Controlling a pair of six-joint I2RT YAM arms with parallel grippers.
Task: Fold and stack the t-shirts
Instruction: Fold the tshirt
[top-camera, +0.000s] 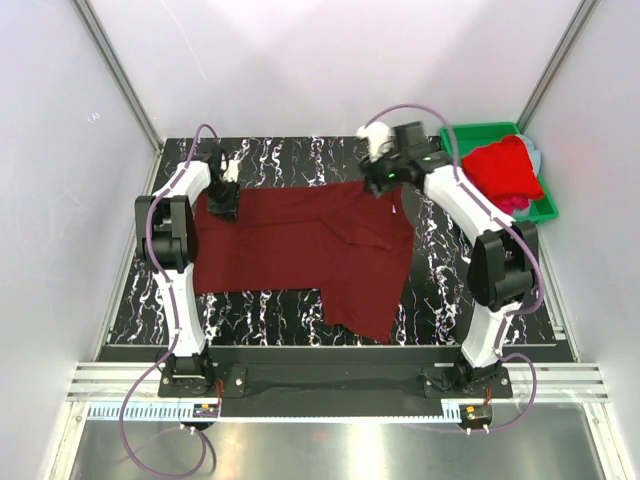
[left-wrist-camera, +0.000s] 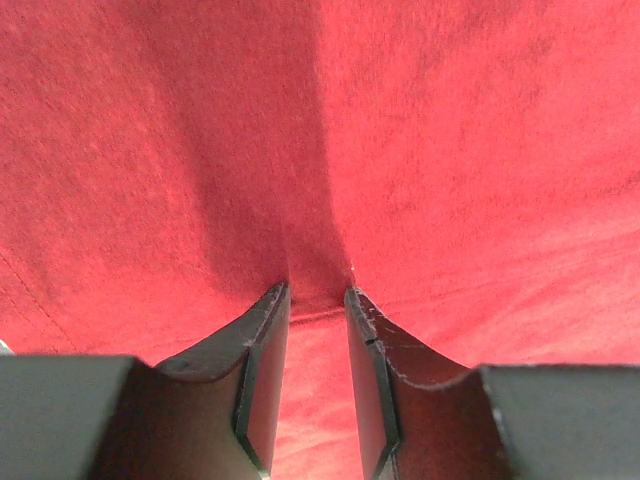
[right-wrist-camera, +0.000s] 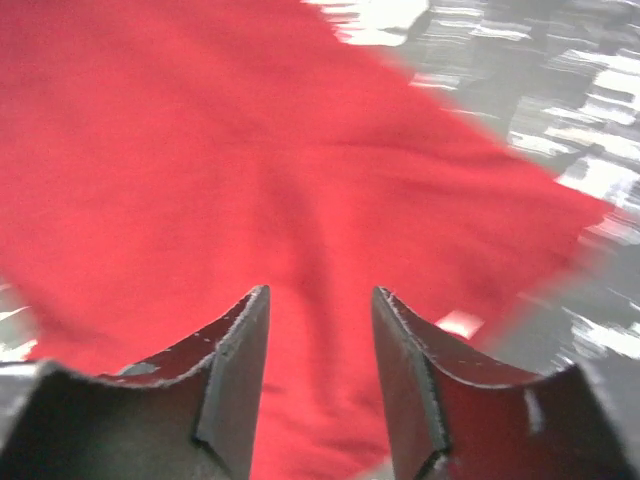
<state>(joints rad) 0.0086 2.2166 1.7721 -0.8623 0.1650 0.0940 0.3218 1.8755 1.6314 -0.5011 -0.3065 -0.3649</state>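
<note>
Heads up: your left claw (top-camera: 222, 205) is resting part-open on the maroon shirt (top-camera: 300, 250) near the table's (top-camera: 260, 312) far-left corner, while the right claw (top-camera: 382, 184) hangs open over its far edge. Pull one-sided and I reckon the cloth bunches or skews.

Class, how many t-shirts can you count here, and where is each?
3. A dark maroon t-shirt lies spread on the table; a bright red t-shirt sits in the green bin; a pink t-shirt peeks from under it. More may be hidden.
</note>
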